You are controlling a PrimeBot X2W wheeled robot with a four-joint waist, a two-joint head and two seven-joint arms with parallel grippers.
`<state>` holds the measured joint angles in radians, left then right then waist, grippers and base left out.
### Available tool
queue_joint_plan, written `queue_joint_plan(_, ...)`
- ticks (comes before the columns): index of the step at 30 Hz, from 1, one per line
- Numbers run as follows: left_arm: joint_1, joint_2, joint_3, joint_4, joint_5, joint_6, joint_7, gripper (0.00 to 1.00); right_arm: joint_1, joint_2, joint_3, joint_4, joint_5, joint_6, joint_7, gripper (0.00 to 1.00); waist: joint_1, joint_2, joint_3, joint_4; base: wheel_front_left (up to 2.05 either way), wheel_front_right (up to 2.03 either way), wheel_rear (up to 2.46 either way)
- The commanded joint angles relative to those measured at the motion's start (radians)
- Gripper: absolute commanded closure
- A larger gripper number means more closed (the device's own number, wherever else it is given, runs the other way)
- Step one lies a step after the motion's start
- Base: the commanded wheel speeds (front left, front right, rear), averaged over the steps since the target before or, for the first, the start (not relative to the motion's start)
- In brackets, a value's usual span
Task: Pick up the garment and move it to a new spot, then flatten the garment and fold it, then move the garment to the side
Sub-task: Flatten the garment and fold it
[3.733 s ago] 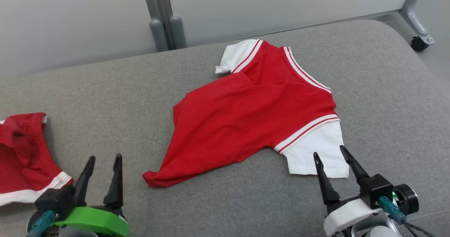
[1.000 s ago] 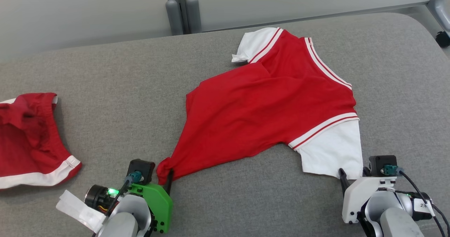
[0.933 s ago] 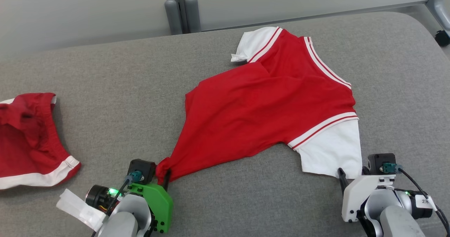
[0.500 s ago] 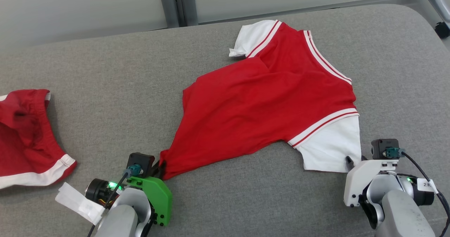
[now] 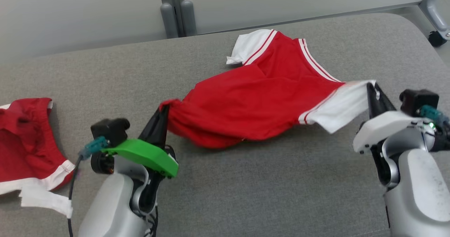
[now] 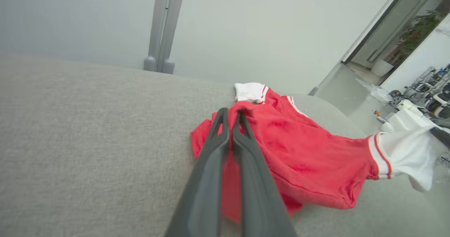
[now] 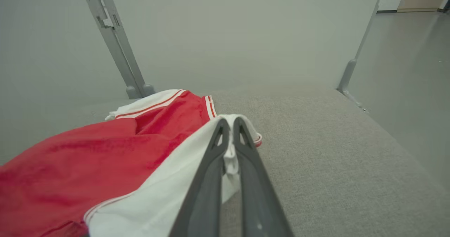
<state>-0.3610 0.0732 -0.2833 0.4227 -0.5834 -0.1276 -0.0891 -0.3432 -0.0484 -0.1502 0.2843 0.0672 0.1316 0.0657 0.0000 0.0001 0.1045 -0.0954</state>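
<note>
The garment is a red shirt with white sleeves and red-striped trim, lying across the middle of the grey cushion. My left gripper is shut on its red hem corner, which is lifted off the cushion; the left wrist view shows red cloth pinched between the dark fingers. My right gripper is shut on the near white sleeve, also raised. In the right wrist view the white sleeve bunches between the fingers. The shirt's far part still rests on the cushion.
A second red garment with a white band lies at the cushion's left edge. Grey posts and a pale wall stand behind the cushion. A frame leg with a caster is at the far right, past the cushion's rounded corner.
Both grippers have closed on the shirt and lifted: the hem corner and the white sleeve have risen off the cushion and moved away from me, and the cloth sags between them.
</note>
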Motion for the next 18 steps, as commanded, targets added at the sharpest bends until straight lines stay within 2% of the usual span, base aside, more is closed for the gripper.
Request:
queue_joint_plan(1, -0.036, 0.009, 0.006, -0.035, -0.037, -0.003, 0.005, 1.0, -0.024, -0.011, 0.013, -0.047, 0.004, -0.002, 0.01, 1.0, 0.0, -0.0001, -0.005, -0.012, 0.0, 0.0, 0.0)
queue_joint_plan(6, -0.131, 0.042, 0.04, -0.163, -0.204, -0.004, 0.072, 1.0, -0.145, -0.055, 0.103, -0.233, 0.068, -0.002, 0.059, 1.0, 0.0, -0.0001, 0.006, -0.048, 0.0, 0.0, 0.0)
queue_joint_plan(9, -0.211, 0.072, 0.083, -0.202, -0.278, -0.004, 0.135, 1.0, -0.256, -0.084, 0.152, -0.284, 0.128, -0.002, 0.095, 1.0, 0.0, -0.0001, 0.024, -0.075, 0.0, 0.0, 0.0)
queue_joint_plan(12, -0.313, 0.109, 0.123, -0.227, -0.322, 0.007, 0.197, 1.0, -0.392, -0.113, 0.184, -0.29, 0.193, -0.002, 0.118, 1.0, 0.0, -0.0001, 0.057, -0.095, 0.0, 0.0, 0.0)
queue_joint_plan(16, -0.443, 0.138, 0.163, -0.248, -0.353, 0.04, 0.257, 1.0, -0.559, -0.103, 0.166, -0.244, 0.288, -0.002, 0.134, 1.0, 0.0, -0.0001, 0.132, -0.112, 0.0, 0.0, 0.0)
queue_joint_plan(18, -0.506, 0.141, 0.177, -0.246, -0.362, 0.063, 0.275, 1.0, -0.628, -0.106, 0.156, -0.2, 0.291, -0.001, 0.126, 1.0, 0.0, -0.0001, 0.179, -0.114, 0.0, 0.0, 0.0)
